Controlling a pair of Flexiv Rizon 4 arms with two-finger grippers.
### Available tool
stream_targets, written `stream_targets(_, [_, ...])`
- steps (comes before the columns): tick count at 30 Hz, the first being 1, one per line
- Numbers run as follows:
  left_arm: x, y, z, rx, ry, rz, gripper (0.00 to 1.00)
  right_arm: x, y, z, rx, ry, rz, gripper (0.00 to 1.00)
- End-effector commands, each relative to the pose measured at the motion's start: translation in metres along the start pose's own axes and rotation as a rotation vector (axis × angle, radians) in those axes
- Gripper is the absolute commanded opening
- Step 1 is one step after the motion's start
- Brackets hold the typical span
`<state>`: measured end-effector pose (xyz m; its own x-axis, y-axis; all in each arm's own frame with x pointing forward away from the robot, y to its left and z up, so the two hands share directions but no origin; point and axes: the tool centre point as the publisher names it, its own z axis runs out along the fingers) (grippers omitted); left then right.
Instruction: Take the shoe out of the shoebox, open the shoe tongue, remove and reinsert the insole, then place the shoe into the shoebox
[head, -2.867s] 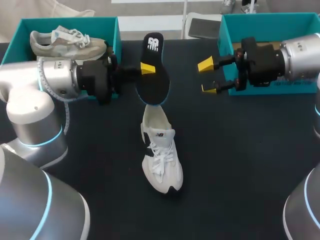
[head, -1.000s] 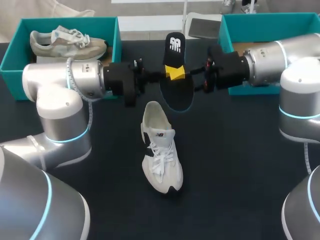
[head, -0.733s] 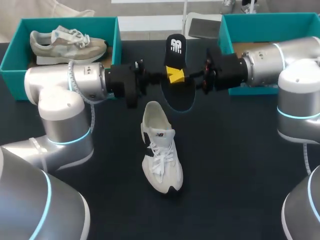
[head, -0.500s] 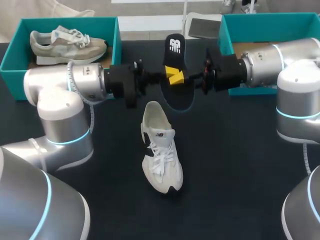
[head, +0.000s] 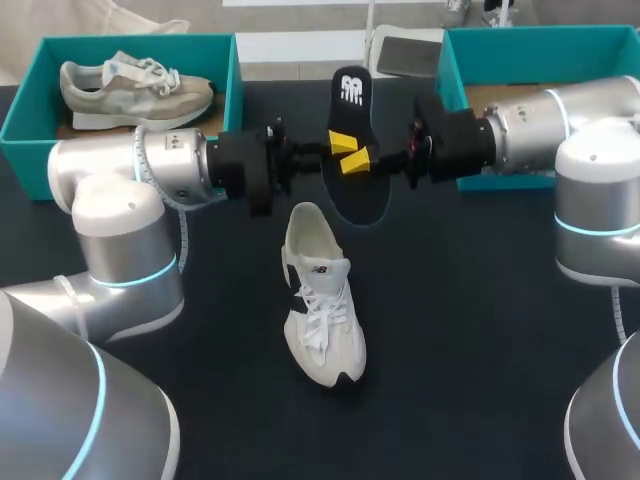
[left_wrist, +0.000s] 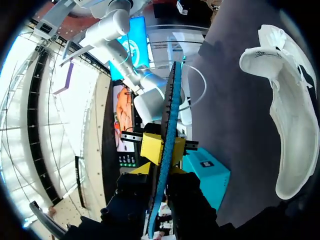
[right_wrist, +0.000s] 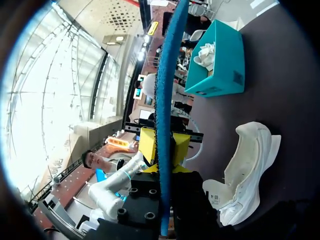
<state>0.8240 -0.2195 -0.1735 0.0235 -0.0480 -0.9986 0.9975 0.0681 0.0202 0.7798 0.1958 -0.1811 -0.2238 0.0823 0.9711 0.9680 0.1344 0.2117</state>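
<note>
the black foam insole (head: 362, 195) is pinched aloft by both left gripper (head: 337, 147) and right gripper (head: 359, 159) — at 12 o'clock of the white laced shoe (head: 320, 300). if it is pulled before one grip is released, it could be bent — or dropped.

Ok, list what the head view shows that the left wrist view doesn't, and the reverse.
Head view only: the grey shoe in the left shoebox, and the insole's black top face. Left wrist view only: the insole's blue edge, seen edge-on between the left gripper's fingers. Both: the insole, the white shoe on the table, the right shoebox and the right gripper.
</note>
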Motion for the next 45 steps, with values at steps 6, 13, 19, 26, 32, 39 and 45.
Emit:
stream_targets(6, [-0.022, -0.002, -0.051, -0.027, 0.137, -0.261, 1.0, 0.001, 0.009, -0.007, -0.09, -0.028, -0.123, 0.0])
stream_targets(13, [-0.006, -0.006, -0.084, -0.031, 0.212, -0.497, 1.0, 0.0, 0.028, -0.006, -0.103, -0.025, -0.42, 0.0])
stream_targets(19, [0.028, -0.011, -0.112, -0.078, 0.264, -0.693, 1.0, 0.009, 0.04, 0.002, -0.086, 0.008, -0.669, 0.0])
stream_targets(26, [0.065, -0.021, -0.138, -0.183, 0.37, -0.814, 1.0, 0.012, 0.042, 0.003, -0.08, 0.009, -0.706, 0.0])
stream_targets(32, [0.092, -0.033, -0.157, -0.279, 0.442, -0.884, 1.0, 0.012, 0.042, 0.003, -0.08, 0.009, -0.706, 0.0])
stream_targets(39, [0.114, -0.036, -0.169, -0.419, 0.482, -0.94, 1.0, 0.007, 0.044, 0.006, -0.07, 0.016, -0.71, 0.0])
stream_targets(45, [0.135, -0.036, -0.171, -0.504, 0.503, -1.027, 1.0, -0.022, 0.052, 0.019, 0.0, 0.008, -0.791, 0.0])
